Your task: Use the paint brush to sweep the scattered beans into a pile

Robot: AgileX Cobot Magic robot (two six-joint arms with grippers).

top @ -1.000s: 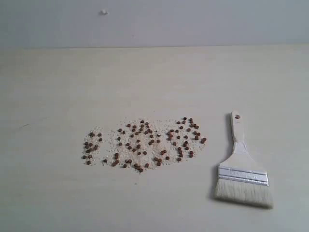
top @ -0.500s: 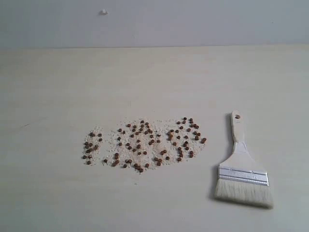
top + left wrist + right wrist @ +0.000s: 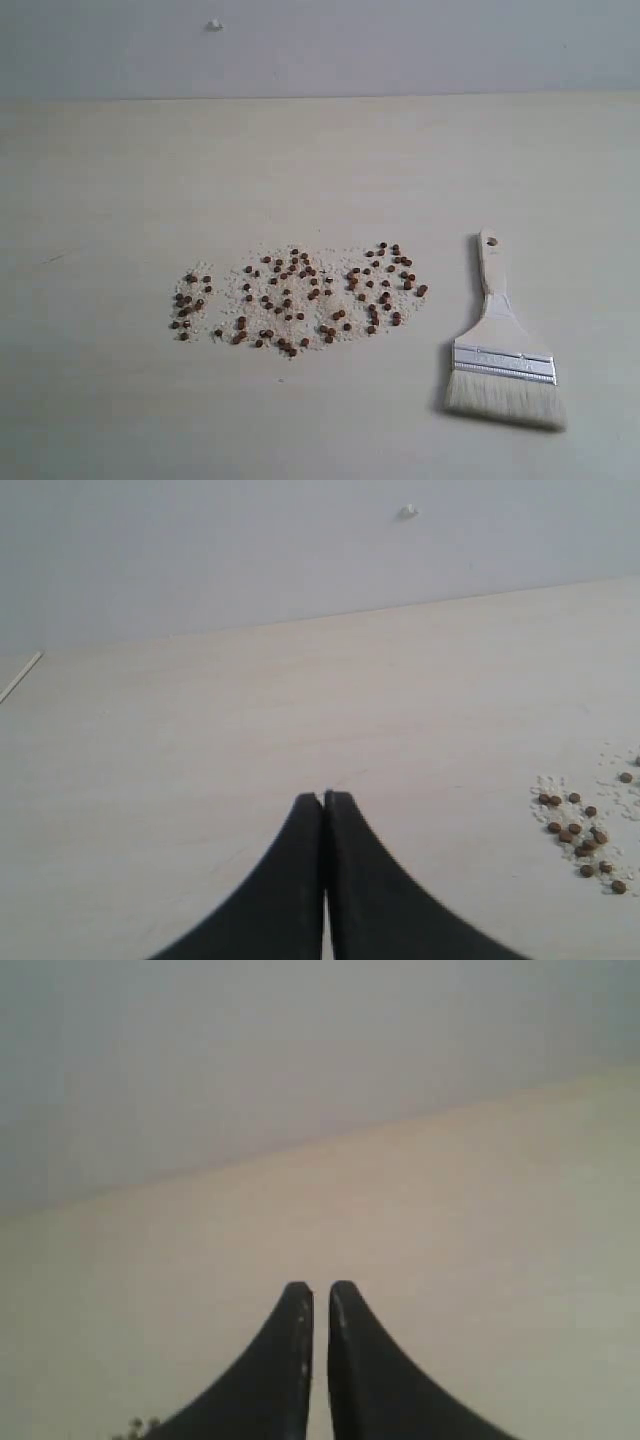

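The beans [image 3: 300, 295] lie spread in a loose, wide patch with whitish crumbs in the middle of the table; no compact pile shows. The paint brush [image 3: 503, 350] lies flat to their right, handle pointing away and bristles toward the front edge, with nothing holding it. Neither gripper shows in the exterior view. My left gripper [image 3: 324, 796] is shut and empty over bare table, with the edge of the beans [image 3: 585, 835] off to one side. My right gripper [image 3: 320, 1288] stands a narrow gap open with nothing between its fingers, over bare table.
The pale wooden table [image 3: 300, 160] runs back to a grey wall. A small white speck [image 3: 214, 25] sits on that wall, also seen in the left wrist view as a white speck [image 3: 408, 511]. A few dark specks [image 3: 140, 1426] show at the right wrist view's edge.
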